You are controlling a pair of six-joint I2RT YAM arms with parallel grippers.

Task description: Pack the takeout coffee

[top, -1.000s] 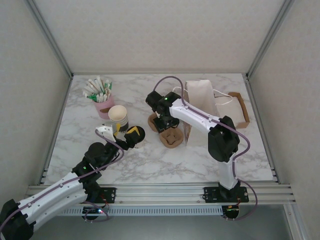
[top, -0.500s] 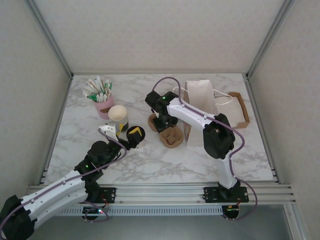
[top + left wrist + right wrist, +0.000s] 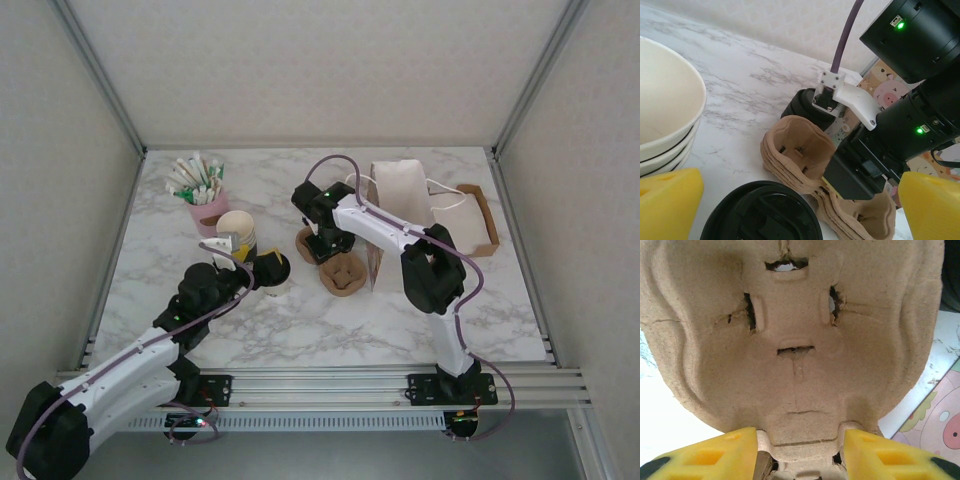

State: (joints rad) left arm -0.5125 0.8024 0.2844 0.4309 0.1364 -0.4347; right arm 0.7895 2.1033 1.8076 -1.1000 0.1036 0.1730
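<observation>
The takeout coffee shows its round black lid (image 3: pixel 274 268) left of centre, and that lid (image 3: pixel 760 215) sits low between my left gripper's yellow fingers (image 3: pixel 670 200). The left gripper (image 3: pixel 262 262) (image 3: pixel 800 190) stands open around it, not touching. A stack of brown pulp cup carriers (image 3: pixel 345 272) (image 3: pixel 800 150) (image 3: pixel 795 330) lies at the table's middle. My right gripper (image 3: pixel 325 240) (image 3: pixel 800 450) points down onto it, its yellow fingers pressed against both sides of the top carrier's narrow waist.
A stack of lidless cream cups (image 3: pixel 237 228) (image 3: pixel 665 100) stands just left of the lid. A pink holder of sticks (image 3: pixel 207 210) is behind it. A short black cylinder (image 3: pixel 802 105) sits behind the carriers. A white paper bag (image 3: pixel 400 195) and a brown tray (image 3: pixel 485 220) stand to the right.
My left arm has reached forward, bringing its open fingers around the black lid. The right gripper's fingers have narrowed slightly on the carrier.
</observation>
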